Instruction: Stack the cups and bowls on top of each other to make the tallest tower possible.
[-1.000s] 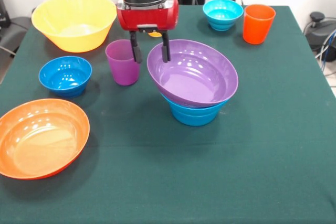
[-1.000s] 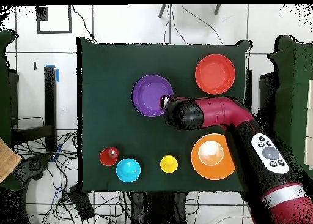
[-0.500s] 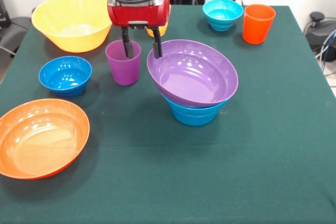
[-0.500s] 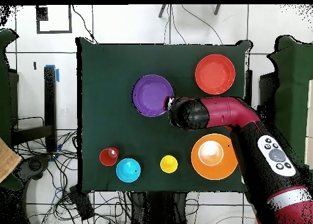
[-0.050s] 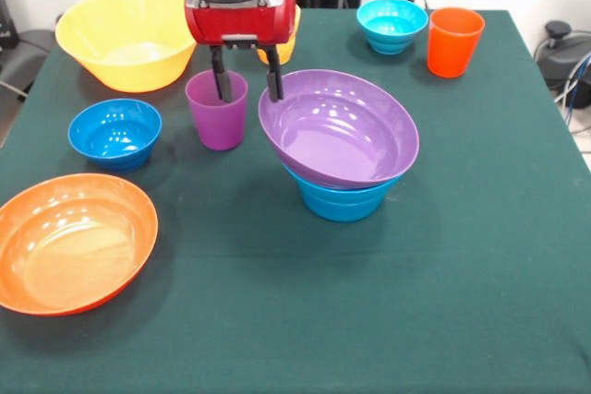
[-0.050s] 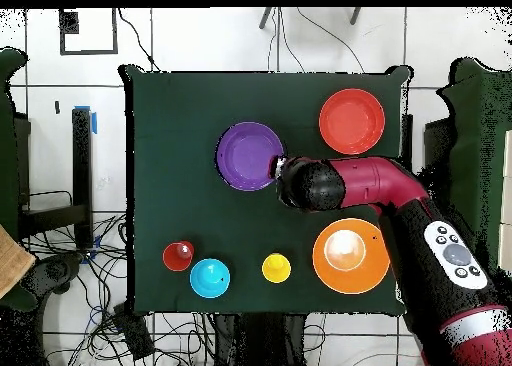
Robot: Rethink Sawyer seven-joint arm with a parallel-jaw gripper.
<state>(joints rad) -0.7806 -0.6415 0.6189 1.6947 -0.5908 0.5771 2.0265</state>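
End effector spread above purple cup rim (no finger inside)

We see a robotics laboratory: a table draped in dark green cloth stands on a pale tiled floor, loose black cables trail around its edges, a taped square marks the floor, and a red industrial arm reaches over it.

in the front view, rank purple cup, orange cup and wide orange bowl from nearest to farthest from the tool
1. purple cup, directly under the tool.
2. wide orange bowl, near edge on the picture's left.
3. orange cup, far corner on the picture's right.
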